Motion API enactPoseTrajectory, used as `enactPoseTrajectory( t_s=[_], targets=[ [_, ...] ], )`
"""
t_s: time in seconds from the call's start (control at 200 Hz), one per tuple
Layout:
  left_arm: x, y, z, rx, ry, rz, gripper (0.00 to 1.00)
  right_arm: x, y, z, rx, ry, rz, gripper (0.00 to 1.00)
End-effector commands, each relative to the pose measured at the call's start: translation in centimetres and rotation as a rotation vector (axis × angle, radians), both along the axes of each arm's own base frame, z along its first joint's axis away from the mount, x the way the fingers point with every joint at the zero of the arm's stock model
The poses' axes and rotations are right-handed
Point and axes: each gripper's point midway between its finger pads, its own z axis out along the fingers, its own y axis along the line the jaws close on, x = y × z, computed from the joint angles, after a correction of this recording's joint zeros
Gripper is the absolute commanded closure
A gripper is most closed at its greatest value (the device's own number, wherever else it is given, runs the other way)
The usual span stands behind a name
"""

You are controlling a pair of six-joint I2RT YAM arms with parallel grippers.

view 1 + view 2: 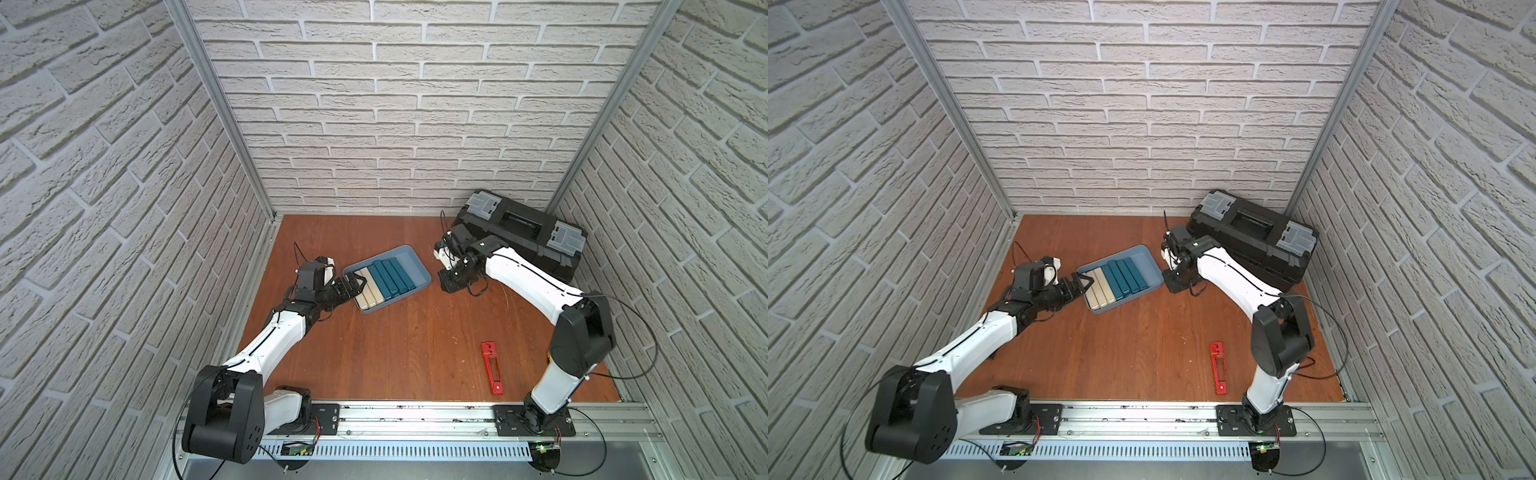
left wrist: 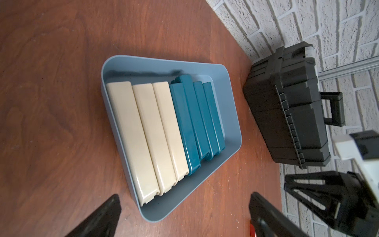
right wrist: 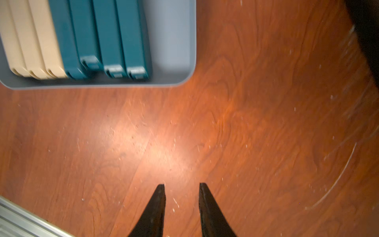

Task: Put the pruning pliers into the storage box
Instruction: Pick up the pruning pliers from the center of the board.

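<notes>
Brown tabletop (image 1: 415, 332), pruning pliers (image 1: 493, 368) (image 1: 1218, 368) whole in both top views alone; left claw (image 2: 184, 196), right claw (image 3: 182, 184) spread

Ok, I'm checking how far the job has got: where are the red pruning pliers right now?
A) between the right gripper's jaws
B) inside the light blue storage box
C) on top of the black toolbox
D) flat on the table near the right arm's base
D: in both top views the pruning pliers lie flat on the bare wooden table, well apart from the storage box.
</notes>
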Motion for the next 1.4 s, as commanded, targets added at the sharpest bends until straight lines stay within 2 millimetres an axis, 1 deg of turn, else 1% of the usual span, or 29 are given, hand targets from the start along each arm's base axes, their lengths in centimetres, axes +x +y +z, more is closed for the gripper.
enactPoseTrajectory(
  t_s=[0.0,0.185,0.31,0.44,0.525,0.67,0.74,0.835,1.06,1.185,1.33,1.395],
  targets=[
    [-0.9,-0.8,0.0,-0.004,-0.010,-0.055,0.02,-1.7,-1.9,-0.2,-0.006,-0.048,-0.130,0.68],
    [-1.2,-1.7,-0.1,-0.015,-0.009,-0.101,0.02,-6.7,-5.0,-1.3,-0.055,-0.023,-0.222,0.66],
    [-1.4,-2.0,-0.3,-0.018,-0.010,-0.112,0.02,-9.4,-6.1,-2.2,-0.037,-0.006,-0.267,0.65],
    [-1.6,-2.1,-0.6,-0.016,-0.009,-0.110,0.02,-11.3,-6.6,-3.4,-0.029,0.035,-0.292,0.65],
    [-1.6,-2.1,-0.7,-0.019,-0.007,-0.105,0.02,-12.4,-7.0,-4.3,-0.053,0.053,-0.316,0.65],
    [-1.8,-2.2,-1.0,-0.018,-0.001,-0.109,0.02,-14.3,-7.7,-6.5,-0.049,0.087,-0.370,0.65],
    [-1.9,-2.1,-1.1,-0.012,0.003,-0.112,0.02,-14.9,-8.0,-7.1,-0.051,0.098,-0.377,0.65],
    [-2.0,-2.1,-1.4,-0.006,0.013,-0.116,0.02,-15.4,-7.6,-7.1,-0.039,0.113,-0.375,0.65],
    [-2.1,-2.0,-1.6,-0.006,0.014,-0.103,0.02,-17.1,-8.0,-8.0,-0.072,0.160,-0.406,0.66],
    [-2.2,-2.0,-1.7,0.002,0.022,-0.111,0.02,-18.1,-8.5,-8.5,-0.077,0.173,-0.433,0.68],
    [-2.1,-2.1,-1.8,0.001,0.026,-0.114,0.02,-18.8,-8.9,-8.7,-0.073,0.172,-0.453,0.68],
    [-2.0,-2.1,-1.8,-0.001,0.027,-0.116,0.02,-18.9,-8.7,-8.9,-0.071,0.180,-0.449,0.69]
  ],
)
